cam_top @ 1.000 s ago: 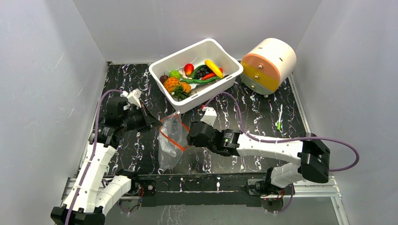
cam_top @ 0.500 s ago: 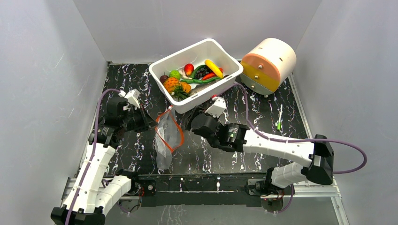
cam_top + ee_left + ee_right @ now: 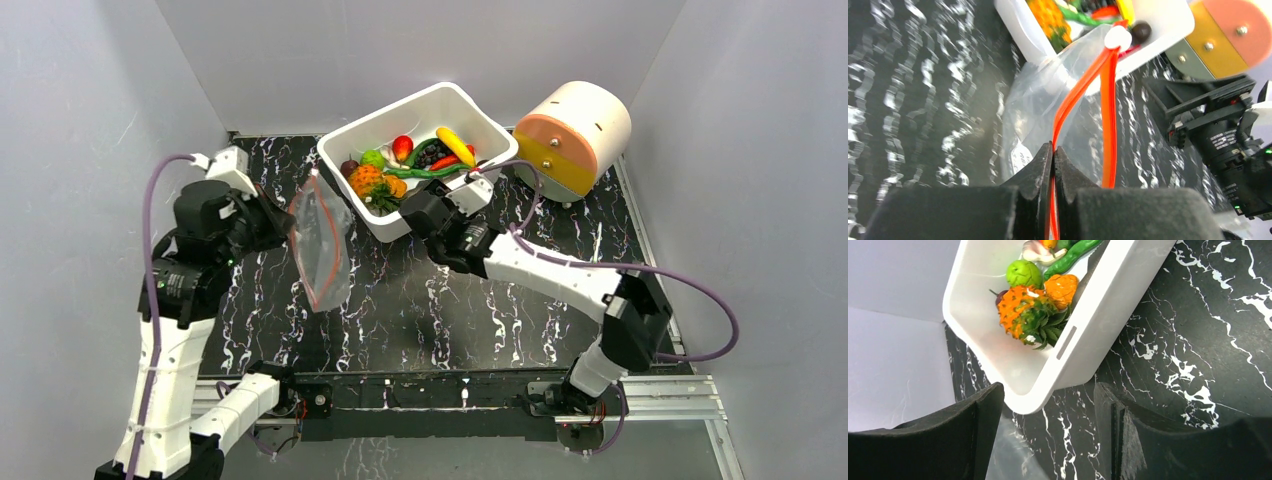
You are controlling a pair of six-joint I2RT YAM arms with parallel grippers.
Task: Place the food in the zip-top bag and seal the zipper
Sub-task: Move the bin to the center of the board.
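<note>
Zip-top bag (image 3: 322, 243) hangs in the air left of the white bin (image 3: 480, 120), off the table (image 3: 450, 310), held up by my left gripper (image 3: 1053, 152). Top view gives only the bag's outline and red-orange edge, and the grip itself is too small to read there. Left wrist view settles it: my left jaws are pressed flat together on the zipper (image 3: 1108, 125), pinching one strand of it. The second strand bows away to the right, so the mouth is parted. The strands meet at a white blob at the far end, can't tell what it is. Through the clear plastic that view also catches the bin's corner and my right arm's black body at the right edge. My right gripper (image 3: 1048, 405) has jaws standing wide apart with nothing between them. Right wrist view puts it over the bin's near-left corner, with a scrap of clear bag at bottom left. The food I can see is all in the bin. Right wrist shows the pineapple (image 3: 1020, 312), the lime (image 3: 1023, 272), an orange piece (image 3: 1060, 290) and a green pod (image 3: 1073, 255). The top view shows the banana (image 3: 455, 145), the red apple (image 3: 403, 146), the grapes (image 3: 430, 155) and the red chili (image 3: 447, 161). Top view also has a cream drum (image 3: 580, 135) with a peach and yellow face, right of the bin, and a small green item (image 3: 594, 265) lying on the table's right side.
</note>
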